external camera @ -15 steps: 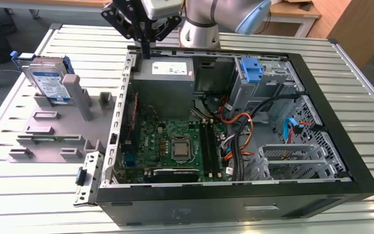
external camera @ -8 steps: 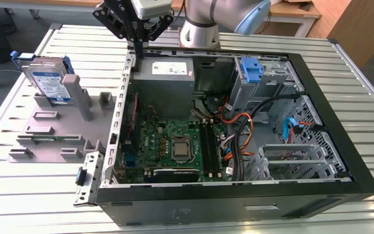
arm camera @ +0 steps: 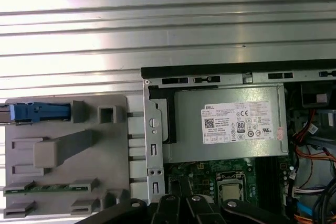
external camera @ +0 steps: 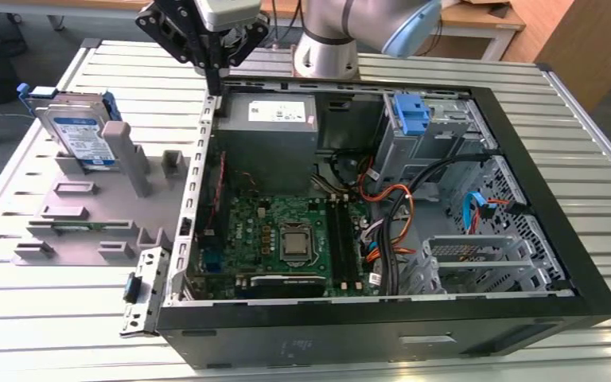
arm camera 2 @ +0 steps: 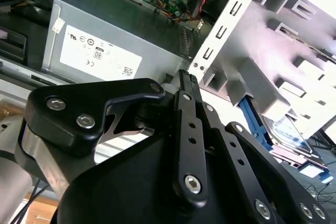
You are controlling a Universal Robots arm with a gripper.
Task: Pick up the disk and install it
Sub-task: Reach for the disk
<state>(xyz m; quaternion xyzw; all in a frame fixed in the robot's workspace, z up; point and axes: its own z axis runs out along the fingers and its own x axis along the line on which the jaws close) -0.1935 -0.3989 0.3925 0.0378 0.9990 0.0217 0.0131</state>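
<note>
- Noted at the gripper (external camera: 213,86): fingertips pressed together, pinching nothing; hangs just above the computer case (external camera: 560,263) wall, beside the power supply (external camera: 268,119).
- Located the disk (external camera: 77,134) standing on edge in the grey fixture (external camera: 93,227), at the exterior view's left, well apart from the gripper; not yet picked up.
- Judged step in hand: approach to the disk.
- Recommend spreading the jaws fully before descending.
- Recommend squaring up to the flat faces and gripping near the upper edge, clear of the fixture's upright post (external camera: 125,155).
- Recommend a straight lift; tilting likely to bind the blue carrier in its slot.
</note>
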